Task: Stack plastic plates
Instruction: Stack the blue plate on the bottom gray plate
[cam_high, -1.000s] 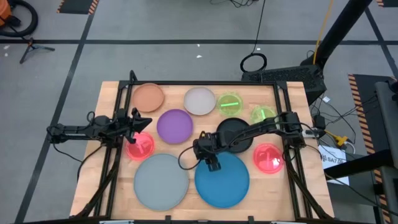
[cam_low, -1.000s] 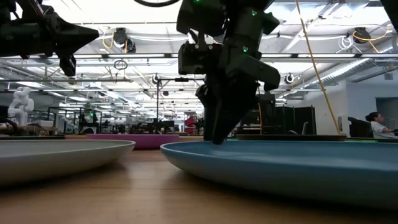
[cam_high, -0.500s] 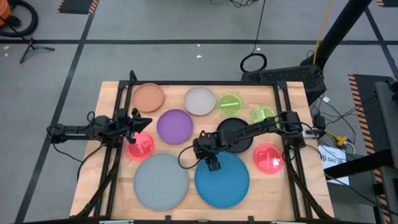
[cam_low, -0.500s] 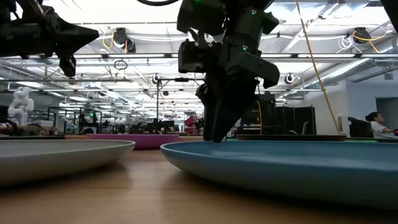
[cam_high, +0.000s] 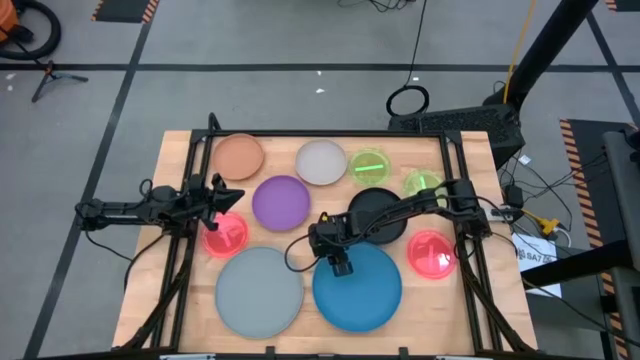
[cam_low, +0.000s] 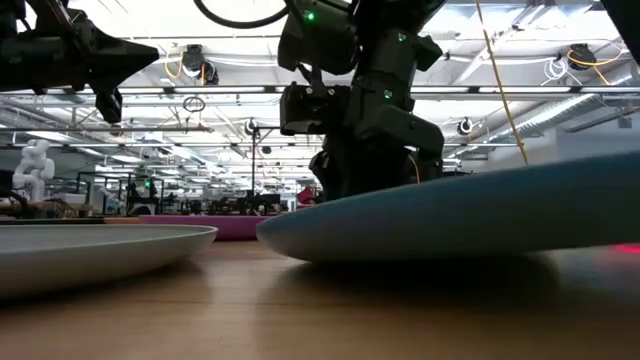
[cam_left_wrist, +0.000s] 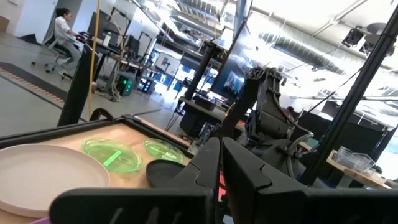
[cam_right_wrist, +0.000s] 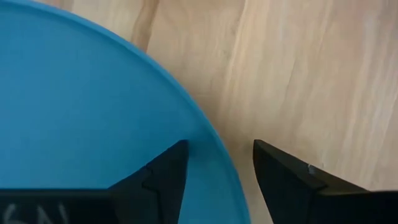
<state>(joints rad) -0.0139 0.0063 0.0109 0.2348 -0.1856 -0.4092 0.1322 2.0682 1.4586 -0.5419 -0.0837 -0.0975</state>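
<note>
The right gripper (cam_high: 341, 264) straddles the blue plate's (cam_high: 362, 295) rim, one finger (cam_right_wrist: 163, 177) above it and one outside, jaws wide and not yet clamped. The plate tips up opposite, probably levered for lifting. The left gripper (cam_high: 226, 198) waits shut above the pink plate (cam_high: 226, 235).

wooden table (cam_high: 180, 300) bearing plastic plates (cam_high: 260, 290)

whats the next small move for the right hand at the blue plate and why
Probably close the fingers. The right hand straddles the rim of the blue plate, one finger over the plate and one over the bare table, jaws open. In the low view the plate's far side is tipped up, so the hand seems to be pressing the edge; a grip should come before any lift toward the grey plate.
</note>
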